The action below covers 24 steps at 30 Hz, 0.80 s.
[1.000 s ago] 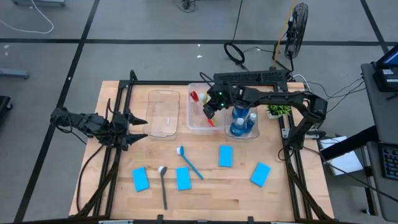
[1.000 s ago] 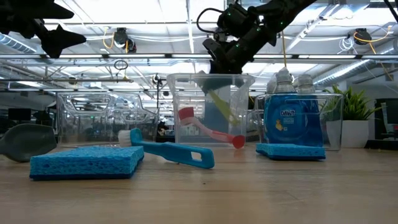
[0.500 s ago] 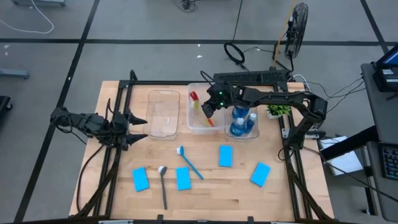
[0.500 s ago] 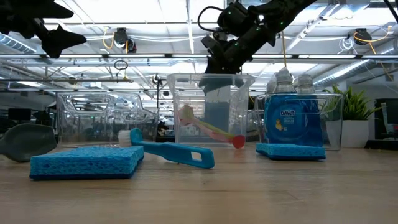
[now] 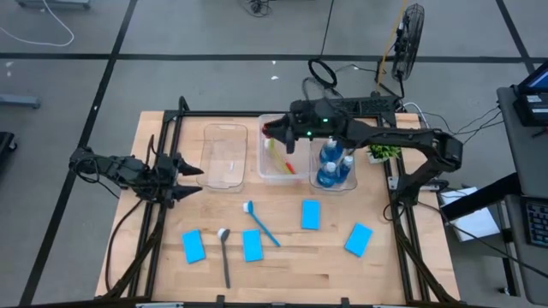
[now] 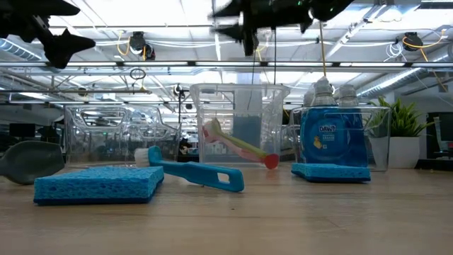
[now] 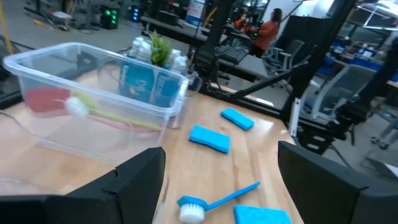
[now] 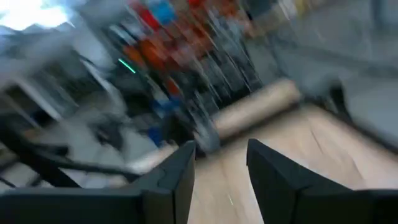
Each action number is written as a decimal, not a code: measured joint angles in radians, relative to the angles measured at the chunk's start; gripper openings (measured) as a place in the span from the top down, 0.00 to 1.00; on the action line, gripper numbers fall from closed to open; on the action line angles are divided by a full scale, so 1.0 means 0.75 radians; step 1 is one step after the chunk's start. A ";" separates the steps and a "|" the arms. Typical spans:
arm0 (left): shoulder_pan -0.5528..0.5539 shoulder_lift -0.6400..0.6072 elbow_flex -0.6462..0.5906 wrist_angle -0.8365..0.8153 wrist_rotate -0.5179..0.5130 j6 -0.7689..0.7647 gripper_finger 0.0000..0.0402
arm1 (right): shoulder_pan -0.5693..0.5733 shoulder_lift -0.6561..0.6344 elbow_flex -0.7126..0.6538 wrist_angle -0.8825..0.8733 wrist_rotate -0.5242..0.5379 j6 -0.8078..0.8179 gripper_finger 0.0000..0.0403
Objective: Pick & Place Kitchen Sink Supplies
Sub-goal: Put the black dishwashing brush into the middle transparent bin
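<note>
2 brushes, the red brush [image 5: 268, 132] and the yellow-green brush [image 5: 280, 152], lie in the middle tub [image 5: 280, 175], and the blue bottles [image 5: 333, 165] stand in the tub next to it. The right end effector [image 5: 276, 131] hangs above the middle tub's far end with nothing between its fingers, which stand apart by a narrow gap, so the brush drop looks finished. The left end effector [image 5: 190, 174] waits near the left edge of the surface [image 5: 291, 265], just beside the empty tub [image 5: 225, 156], fingers wide and empty. Out on the surface are the blue brush [image 5: 260, 224], the dark brush [image 5: 224, 255] and 4 sponges [image 5: 193, 245]. I'd guess the next move is a shift of the right end effector to the right, over the blue bottles' tub, while the left one stays put.
</note>
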 joint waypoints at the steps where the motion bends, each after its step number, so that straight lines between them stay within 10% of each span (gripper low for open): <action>1: 0.000 0.000 0.000 0.000 0.010 -0.006 0.24 | 0.009 -0.015 0.005 0.044 -0.002 -0.013 0.67; 24: 0.000 0.000 0.000 0.006 0.077 -0.023 0.22 | 0.189 -0.550 0.003 -0.499 -0.008 -0.107 0.68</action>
